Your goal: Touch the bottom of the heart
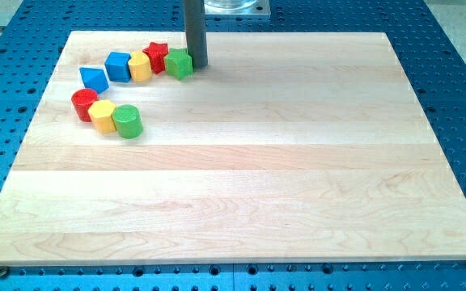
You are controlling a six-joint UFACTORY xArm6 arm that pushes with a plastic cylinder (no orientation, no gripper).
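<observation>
The yellow heart [140, 67] lies near the board's top left, in a row between a blue cube [119, 65] on its left and a red star [157, 56] on its upper right. A green star-shaped block [180, 63] ends that row on the right. My tip [196, 65] stands right against the green block's right side, about two blocks to the right of the heart. The rod rises straight up out of the view's top.
A blue triangle [94, 78] lies left of the cube. Below it sit a red cylinder [84, 103], a yellow hexagon [102, 115] and a green cylinder [127, 121], touching in a line. The wooden board [241, 186] rests on a blue perforated table.
</observation>
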